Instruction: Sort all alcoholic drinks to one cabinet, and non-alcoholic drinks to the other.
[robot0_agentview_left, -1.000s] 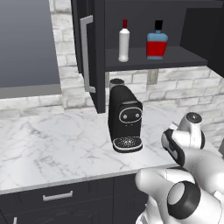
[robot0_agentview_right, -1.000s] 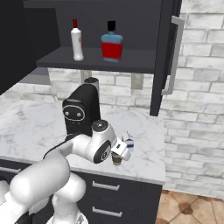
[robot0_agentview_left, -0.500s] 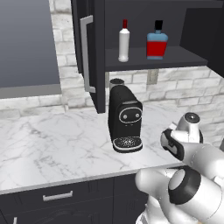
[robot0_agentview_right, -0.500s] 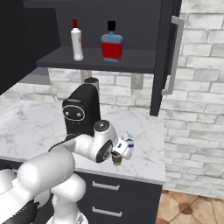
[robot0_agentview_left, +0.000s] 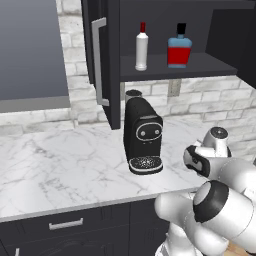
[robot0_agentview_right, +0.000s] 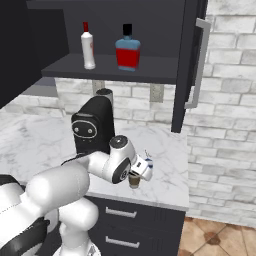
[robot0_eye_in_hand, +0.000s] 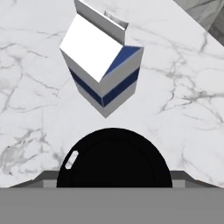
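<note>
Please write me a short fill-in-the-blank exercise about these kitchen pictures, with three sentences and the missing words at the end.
1. The white bottle has a cap of the colour ____.
2. The two bottles stand on the shelf of an open ____.
3. In the hand view, the milk carton stands on the counter just beyond a cup's round ____ lid.

Missing words: red; cabinet; black

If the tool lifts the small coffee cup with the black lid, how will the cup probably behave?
The coffee cup looks like thin paper, so it is probably light and may dent under a hard squeeze. Its round, smooth wall could slip. The milk carton stands close behind, so a push may knock it.
</note>
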